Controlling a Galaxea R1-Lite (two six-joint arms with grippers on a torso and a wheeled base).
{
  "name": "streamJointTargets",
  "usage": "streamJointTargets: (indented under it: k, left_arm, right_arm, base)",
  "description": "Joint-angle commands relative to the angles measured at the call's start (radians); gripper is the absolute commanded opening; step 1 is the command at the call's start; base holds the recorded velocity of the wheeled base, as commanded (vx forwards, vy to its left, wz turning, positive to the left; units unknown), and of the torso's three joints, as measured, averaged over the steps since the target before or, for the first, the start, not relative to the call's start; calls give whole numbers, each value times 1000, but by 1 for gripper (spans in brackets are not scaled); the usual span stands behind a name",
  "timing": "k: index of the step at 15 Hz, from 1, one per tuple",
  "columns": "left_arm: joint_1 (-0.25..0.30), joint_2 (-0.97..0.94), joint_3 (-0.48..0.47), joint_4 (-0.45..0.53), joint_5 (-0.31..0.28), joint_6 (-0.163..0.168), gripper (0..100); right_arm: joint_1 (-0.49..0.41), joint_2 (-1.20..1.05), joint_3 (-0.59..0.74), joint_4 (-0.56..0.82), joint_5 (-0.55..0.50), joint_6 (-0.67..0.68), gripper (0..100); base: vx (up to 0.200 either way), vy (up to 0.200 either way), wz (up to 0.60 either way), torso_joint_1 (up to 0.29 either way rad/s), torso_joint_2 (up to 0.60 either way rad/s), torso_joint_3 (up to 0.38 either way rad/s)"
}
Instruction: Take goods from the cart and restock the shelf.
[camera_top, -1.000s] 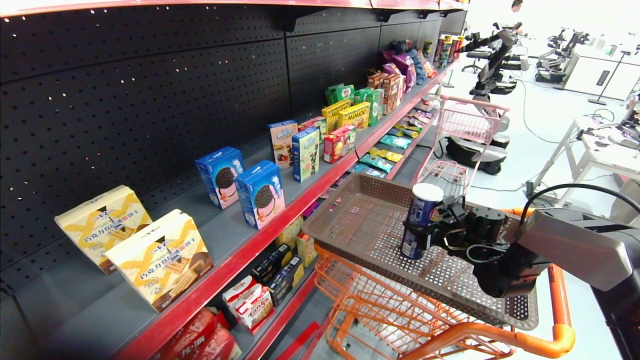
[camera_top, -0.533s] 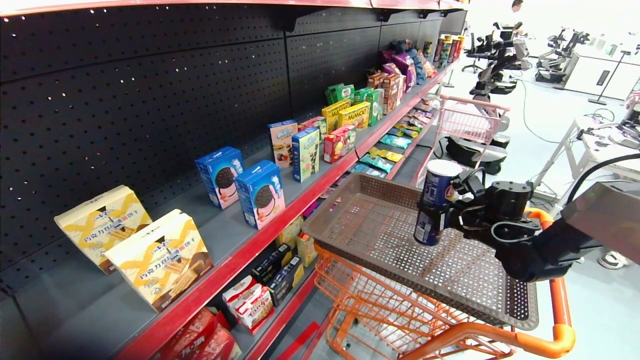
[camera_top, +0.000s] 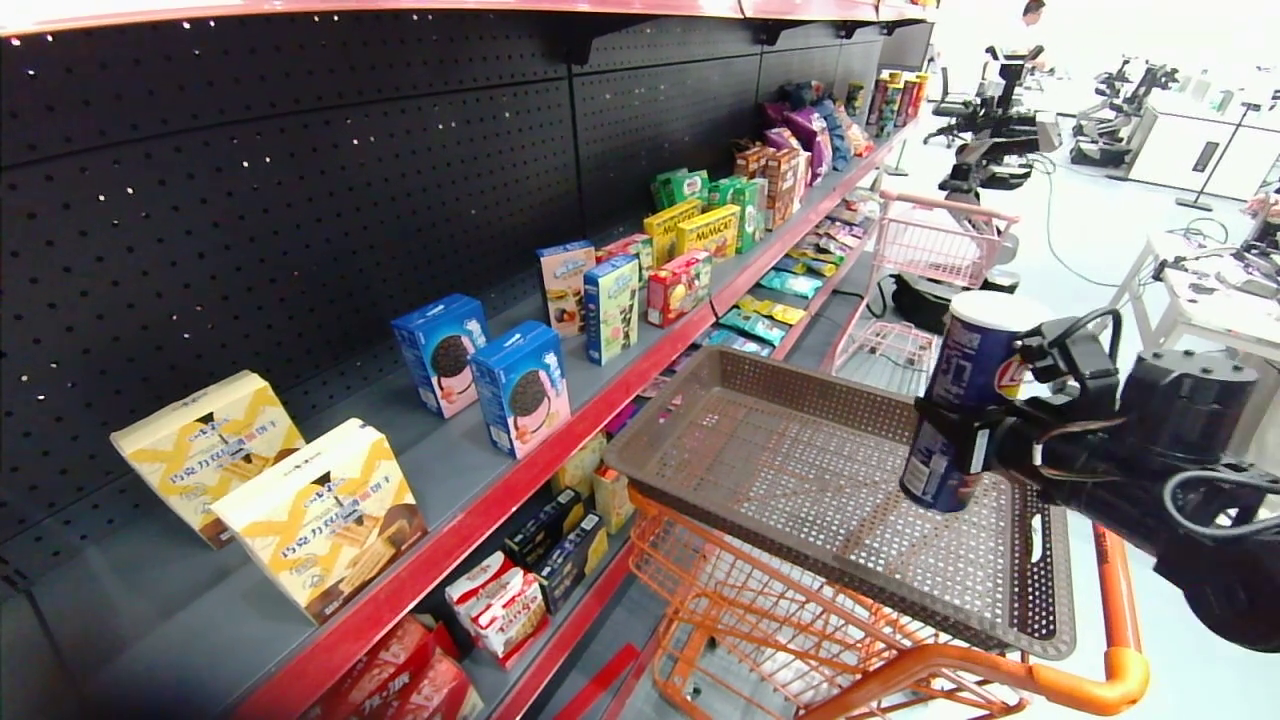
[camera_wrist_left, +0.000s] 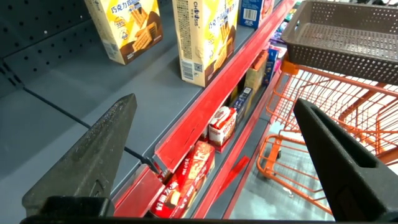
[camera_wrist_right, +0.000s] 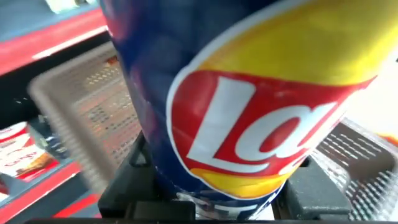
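Lower right of the head frame: right gripper (camera_top: 975, 445) clamped round a blue chip canister (camera_top: 962, 365), near-upright, apparently lifted clear of the brown basket (camera_top: 1010, 600) atop the orange cart (camera_top: 1060, 682). Left gripper (camera_wrist_left: 214, 102) hangs spread wide with nothing in it (over the shelf (camera_wrist_left: 143, 68) edge). I'd carry the canister across at this height, clear the basket rim, then set it flat on bare grey shelf at centre-left, without clipping the blue cookie boxes (camera_top: 520, 385).

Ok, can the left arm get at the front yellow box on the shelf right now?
Probably yes: the left gripper is open facing the shelf, and nothing stands between it and the front yellow box.
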Motion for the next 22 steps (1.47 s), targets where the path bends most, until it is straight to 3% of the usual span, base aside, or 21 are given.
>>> streamJointTargets:
  k: [1, 3, 4, 6, 18, 22]
  left_arm:
    - [0, 0, 0, 0, -1, 0, 100]
    - [0, 0, 0, 0, -1, 0, 100]
    - [0, 0, 0, 0, 1, 0, 100]
    - [0, 0, 0, 0, 1, 0, 100]
    - [0, 0, 0, 0, -1, 0, 100]
    - [0, 0, 0, 0, 1, -1, 100]
  right_arm:
    - [15, -168, 109, -16, -14, -1, 0]
    - [9, -216, 133, -18, -99, -31, 0]
    - [26, -245, 155, 28, -314, -100, 0]
    - [32, -256, 160, 25, -305, -97, 0]
    - [49, -253, 150, 37, -299, -89, 0]
    - [61, -279, 158, 45, -294, -77, 0]
  base:
    - [0, 0, 0, 0, 0, 0]
    - [0, 0, 0, 0, 0, 0]
    - [0, 0, 0, 0, 0, 0]
    - [0, 0, 0, 0, 0, 0]
    - [0, 0, 600, 4, 2, 4]
    - [0, 0, 0, 0, 0, 0]
